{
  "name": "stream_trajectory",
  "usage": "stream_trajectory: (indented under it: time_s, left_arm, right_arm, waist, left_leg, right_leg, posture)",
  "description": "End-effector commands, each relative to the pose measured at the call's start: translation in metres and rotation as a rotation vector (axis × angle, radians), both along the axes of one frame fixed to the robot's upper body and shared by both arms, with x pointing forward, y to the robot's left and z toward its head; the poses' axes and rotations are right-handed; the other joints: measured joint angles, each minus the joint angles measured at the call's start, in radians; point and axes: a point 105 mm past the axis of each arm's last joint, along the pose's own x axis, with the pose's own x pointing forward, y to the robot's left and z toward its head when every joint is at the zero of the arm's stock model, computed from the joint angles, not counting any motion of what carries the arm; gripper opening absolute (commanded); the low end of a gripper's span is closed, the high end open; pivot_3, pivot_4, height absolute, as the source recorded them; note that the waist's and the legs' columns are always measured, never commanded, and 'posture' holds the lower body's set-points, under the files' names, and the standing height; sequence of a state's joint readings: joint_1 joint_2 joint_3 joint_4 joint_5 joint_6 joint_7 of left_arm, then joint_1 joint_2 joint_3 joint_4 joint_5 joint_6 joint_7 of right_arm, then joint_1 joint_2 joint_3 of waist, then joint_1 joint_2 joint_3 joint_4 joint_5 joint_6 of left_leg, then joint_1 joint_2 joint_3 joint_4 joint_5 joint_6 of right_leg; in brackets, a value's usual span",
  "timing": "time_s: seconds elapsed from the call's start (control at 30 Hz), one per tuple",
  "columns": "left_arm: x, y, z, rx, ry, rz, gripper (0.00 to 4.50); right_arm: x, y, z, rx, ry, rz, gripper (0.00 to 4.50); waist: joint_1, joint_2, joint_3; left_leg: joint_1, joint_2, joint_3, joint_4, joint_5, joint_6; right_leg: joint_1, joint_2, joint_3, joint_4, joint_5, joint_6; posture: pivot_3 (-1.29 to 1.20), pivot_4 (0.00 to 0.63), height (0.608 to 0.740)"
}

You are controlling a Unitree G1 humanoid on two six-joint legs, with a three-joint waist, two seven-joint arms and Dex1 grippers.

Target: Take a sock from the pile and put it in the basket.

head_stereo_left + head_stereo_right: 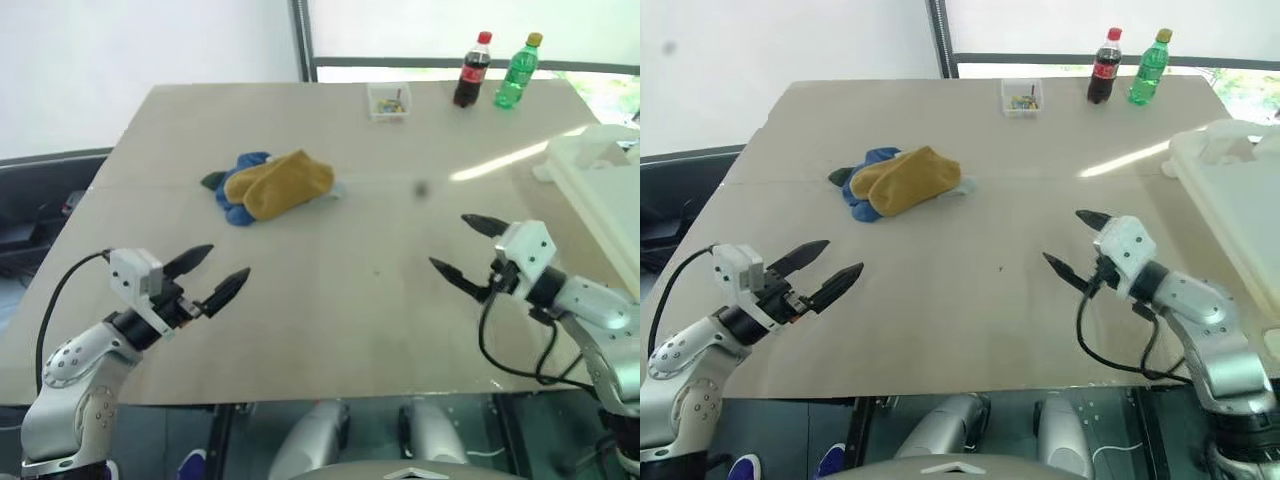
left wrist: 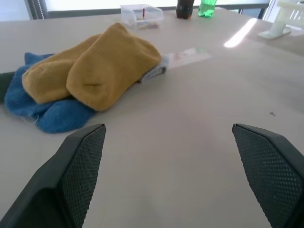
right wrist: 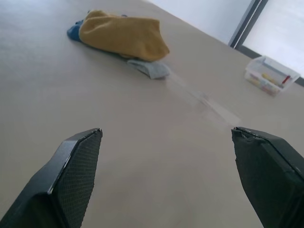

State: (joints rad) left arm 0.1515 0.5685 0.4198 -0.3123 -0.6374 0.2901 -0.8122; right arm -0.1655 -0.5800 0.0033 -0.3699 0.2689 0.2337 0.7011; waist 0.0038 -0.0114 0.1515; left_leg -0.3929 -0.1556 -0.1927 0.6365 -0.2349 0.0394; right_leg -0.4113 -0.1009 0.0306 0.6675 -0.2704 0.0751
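Two mustard-yellow socks (image 1: pixel 278 185) top the pile (image 1: pixel 262 186) ahead of the empty, spread-fingered left gripper (image 1: pixel 211 275), well apart from it; soft, light and limp, they suit pinching a raised fold, with the right gripper (image 1: pixel 465 246) equally wide.

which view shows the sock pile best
The left wrist view: the pile sits close and large, with mustard socks on top of blue ones and a grey one at its edge. Both eye views show it small, mid-table; the right wrist view shows it farther off.
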Motion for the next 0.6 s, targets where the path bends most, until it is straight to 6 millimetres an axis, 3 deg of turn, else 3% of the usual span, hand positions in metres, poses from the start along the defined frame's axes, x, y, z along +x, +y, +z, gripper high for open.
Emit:
stream_trajectory:
  time_s: [0.03, 0.33, 0.5, 0.6]
  left_arm:
    - [-0.003, -0.004, 0.017, -0.019, -0.076, -0.024, 4.50]
    - [-0.003, 0.001, 0.022, -0.042, -0.086, 0.034, 4.50]
    - [-0.006, 0.010, 0.025, -0.021, -0.094, 0.107, 4.50]
    - [0.000, 0.013, 0.027, 0.030, -0.098, 0.193, 4.50]
  right_arm:
    - [0.015, 0.025, 0.006, -0.002, -0.053, 0.073, 4.47]
    - [0.090, 0.114, 0.004, -0.164, -0.182, 0.160, 4.47]
    - [0.110, 0.144, 0.010, -0.177, -0.234, 0.165, 4.47]
    - [0.109, 0.151, 0.019, -0.099, -0.244, 0.195, 4.47]
  waist:
    - [-0.006, 0.000, 0.000]
    - [-0.023, 0.000, 0.000]
    - [-0.028, 0.000, 0.000]
    - [-0.028, 0.000, 0.000]
  left_leg:
    - [0.000, 0.001, 0.000, 0.000, 0.000, 0.000]
    - [0.002, 0.002, 0.002, 0.000, 0.000, 0.000]
    - [0.002, 0.002, 0.002, -0.001, 0.000, -0.001]
    - [0.002, 0.002, 0.001, -0.001, 0.000, -0.001]
  right_leg:
    - [0.000, 0.000, 0.000, 0.000, 0.000, 0.000]
    - [-0.001, 0.004, 0.002, 0.001, 0.002, -0.002]
    - [-0.002, 0.006, 0.003, 0.000, 0.002, -0.003]
    - [-0.002, 0.009, 0.003, -0.001, 0.003, -0.003]
  posture:
    - [0.00, 0.150, 0.740]
    - [0.00, 0.150, 0.740]
    - [0.00, 0.150, 0.740]
    - [0.00, 0.150, 0.740]
